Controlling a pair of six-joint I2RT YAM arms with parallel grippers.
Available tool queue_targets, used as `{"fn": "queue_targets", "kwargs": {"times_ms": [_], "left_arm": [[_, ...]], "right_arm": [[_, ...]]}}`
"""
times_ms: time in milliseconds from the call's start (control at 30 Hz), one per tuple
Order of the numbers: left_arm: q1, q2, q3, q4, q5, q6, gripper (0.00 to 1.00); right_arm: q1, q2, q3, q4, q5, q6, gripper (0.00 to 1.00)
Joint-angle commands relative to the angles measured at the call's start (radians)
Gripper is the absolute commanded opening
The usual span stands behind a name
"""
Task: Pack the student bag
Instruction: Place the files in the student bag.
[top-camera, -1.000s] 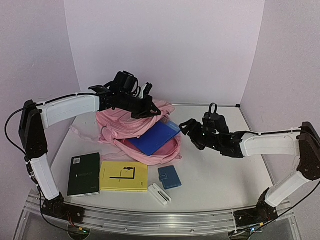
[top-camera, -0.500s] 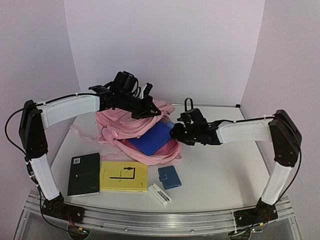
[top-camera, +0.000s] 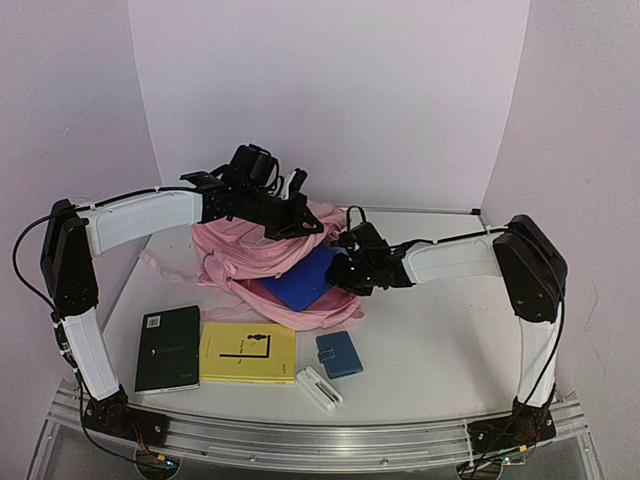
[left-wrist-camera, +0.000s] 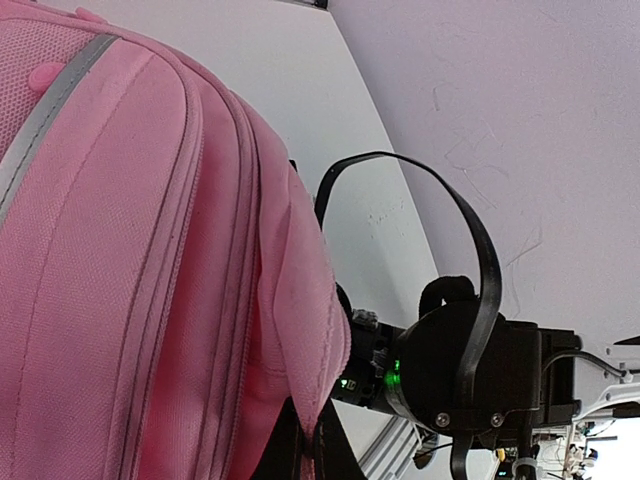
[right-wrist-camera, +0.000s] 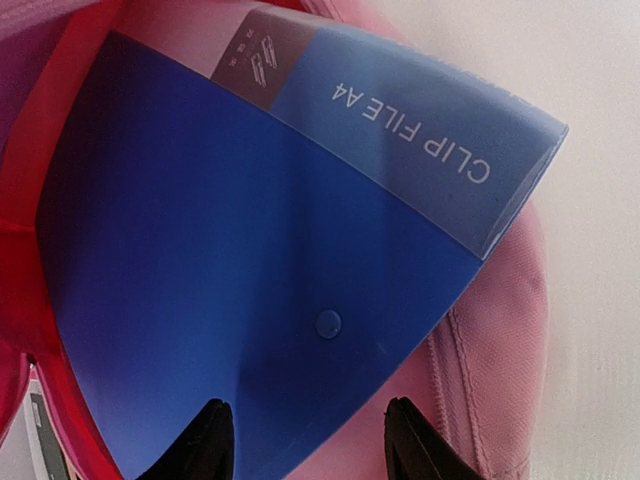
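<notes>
We see the student bag (top-camera: 238, 258) in soft pink, crossed by silver-grey strips (left-wrist-camera: 50, 115). The clip file (right-wrist-camera: 230, 270) is deep blue, its flap paler blue with white lettering. The notebook (top-camera: 168, 348) is dark green and the book (top-camera: 247, 352) yellow with black lines. The pouch (top-camera: 340, 354) is blue.

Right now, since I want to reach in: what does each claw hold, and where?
Left claw: the pink bag, pinched at its raised top edge. Right claw: open over the blue folder, holding nothing.
</notes>
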Motion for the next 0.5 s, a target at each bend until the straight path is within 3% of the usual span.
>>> {"fn": "queue_targets", "kwargs": {"times_ms": [0,200,467], "left_arm": [[-0.001,0.002,0.082,0.053,0.010,0.010,0.00],[-0.001,0.020,0.096,0.053,0.027,0.012,0.00],[-0.005,0.042,0.115,0.052,0.059,0.015,0.00]], "right_arm": [[-0.003,0.041,0.068,-0.013,-0.009,0.016,0.47],[-0.003,0.070,0.114,0.028,-0.094,-0.024,0.24],[-0.003,0.122,0.182,0.162,-0.186,-0.046,0.18]]}}
